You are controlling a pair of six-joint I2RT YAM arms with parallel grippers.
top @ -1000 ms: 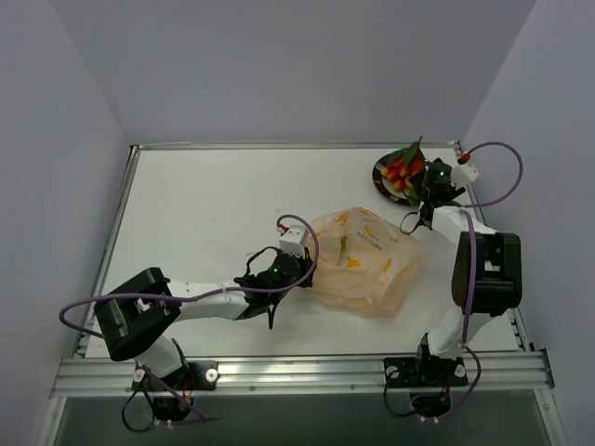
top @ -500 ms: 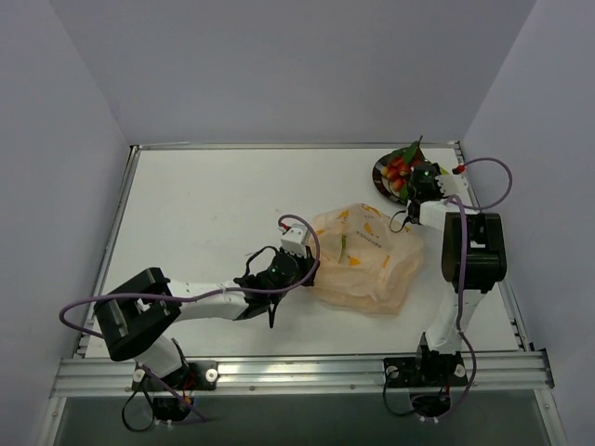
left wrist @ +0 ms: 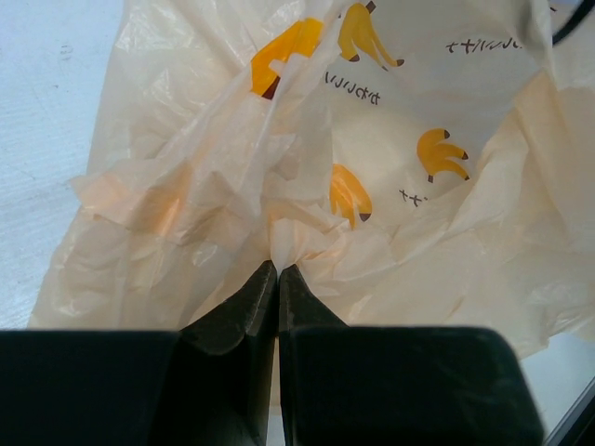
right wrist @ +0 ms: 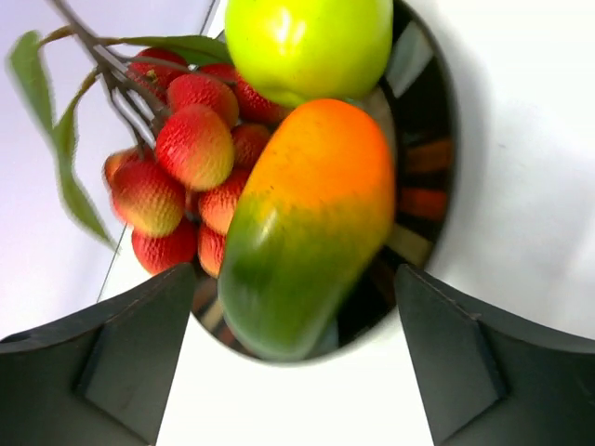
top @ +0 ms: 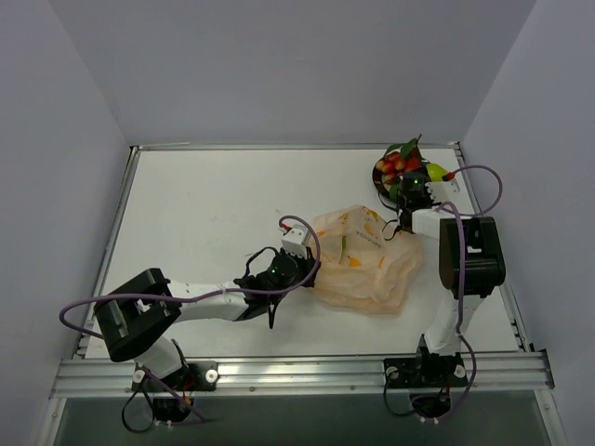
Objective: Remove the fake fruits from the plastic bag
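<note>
You have a thin, crinkly, translucent plastic bag (left wrist: 186,186) with orange marks printed on it. Your mango (right wrist: 311,223) and green fruit (right wrist: 307,42) are smooth, glossy plastic; the berries (right wrist: 191,149) look pebbled. The plate (right wrist: 428,158) is dark with a mirror-glossy rim. The table (top: 204,195) is matt white

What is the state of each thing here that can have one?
Crinkly peach plastic bag: crumpled, one fold pinched.
Orange-green plastic mango: lying on plate, ungripped.
Yellow-green round plastic fruit: on plate.
Red plastic berry cluster: on plate.
Dark round plate: loaded with fruit.
Left gripper: shut on bag.
Right gripper: open, straddling mango.
</note>
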